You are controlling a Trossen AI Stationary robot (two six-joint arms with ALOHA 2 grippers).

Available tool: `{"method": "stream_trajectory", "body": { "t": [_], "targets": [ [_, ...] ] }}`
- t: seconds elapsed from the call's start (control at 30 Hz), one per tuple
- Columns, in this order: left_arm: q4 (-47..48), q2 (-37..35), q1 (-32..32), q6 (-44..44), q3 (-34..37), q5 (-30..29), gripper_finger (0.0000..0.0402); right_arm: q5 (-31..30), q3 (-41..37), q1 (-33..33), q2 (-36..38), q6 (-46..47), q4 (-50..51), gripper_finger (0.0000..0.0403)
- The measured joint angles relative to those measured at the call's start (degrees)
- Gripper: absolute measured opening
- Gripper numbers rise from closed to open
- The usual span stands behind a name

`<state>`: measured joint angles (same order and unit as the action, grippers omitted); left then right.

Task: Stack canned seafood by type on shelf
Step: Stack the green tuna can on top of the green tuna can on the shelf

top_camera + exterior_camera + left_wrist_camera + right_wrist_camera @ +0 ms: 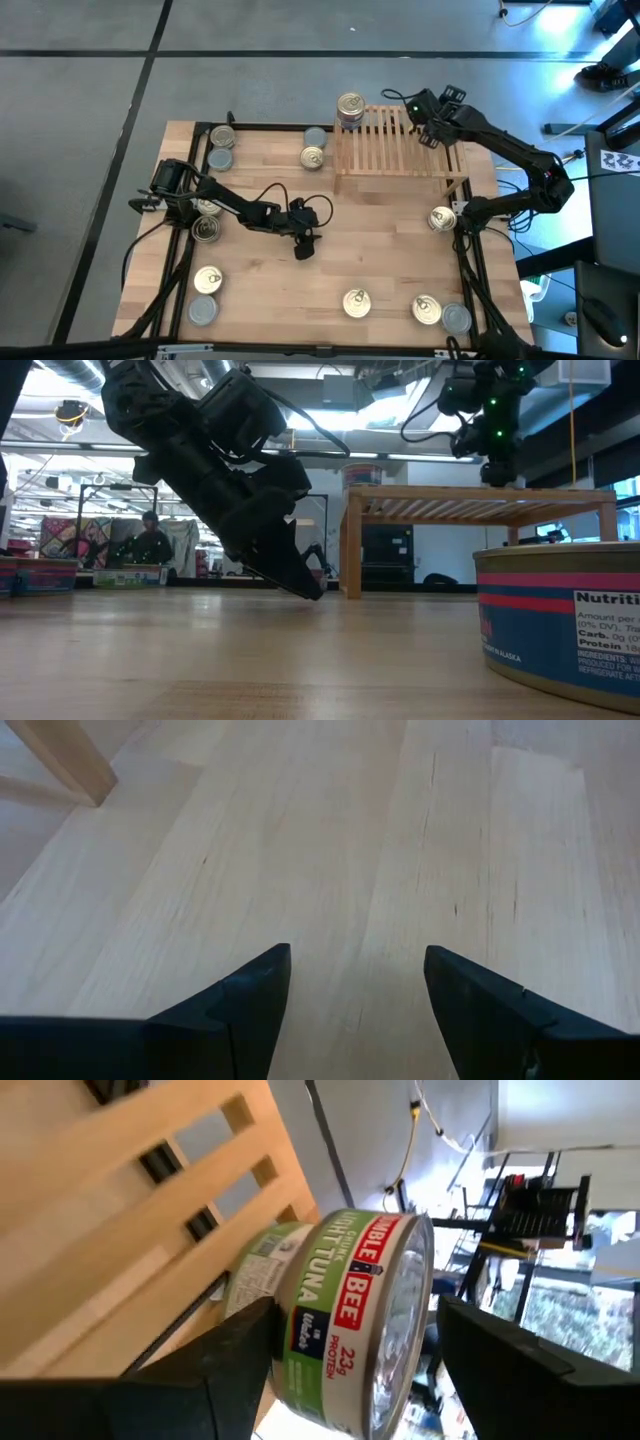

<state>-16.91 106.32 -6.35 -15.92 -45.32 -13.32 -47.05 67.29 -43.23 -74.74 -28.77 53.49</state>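
The shelf (400, 150) of light slats stands at the table's far right. A stack of cans (350, 110) rests on its far left corner. The top can (350, 1310) has a green and red tuna label and sits on a second can (262, 1268). My right gripper (355, 1370) hovers open over the shelf, just short of this stack, with one finger to each side of the top can in the right wrist view. No touch shows. My left gripper (357, 1000) is open, fingertips low over bare wood at mid-table (305, 245). Loose cans lie flat around the table.
Cans lie at the far left (222, 138), beside the shelf's left end (313, 157), along the left edge (205, 230), at the near left (208, 280), near middle (357, 302), near right (427, 310) and by the right arm's base (441, 218). One can (570, 620) stands close to the low camera.
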Motion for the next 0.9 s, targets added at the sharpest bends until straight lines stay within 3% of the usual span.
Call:
{"method": "stream_trajectory", "body": {
  "t": [0.37, 0.7, 0.9],
  "targets": [
    [0.0, 0.0, 0.0, -0.02, -0.02, 0.0, 0.0229, -2.01, 0.0, 0.02, -0.02, 1.36, 0.6, 0.0271],
    [0.0, 0.0, 0.02, -0.1, 0.0, 0.0, 0.0229, 0.3, 0.0, 0.07, -0.02, 1.56, 2.51, 0.0271],
    [-0.01, 0.0, 0.02, -0.39, -0.02, 0.0, 0.0229, -3.54, 0.01, 0.07, -0.02, 1.98, 1.43, 0.0271]
  ]
}}
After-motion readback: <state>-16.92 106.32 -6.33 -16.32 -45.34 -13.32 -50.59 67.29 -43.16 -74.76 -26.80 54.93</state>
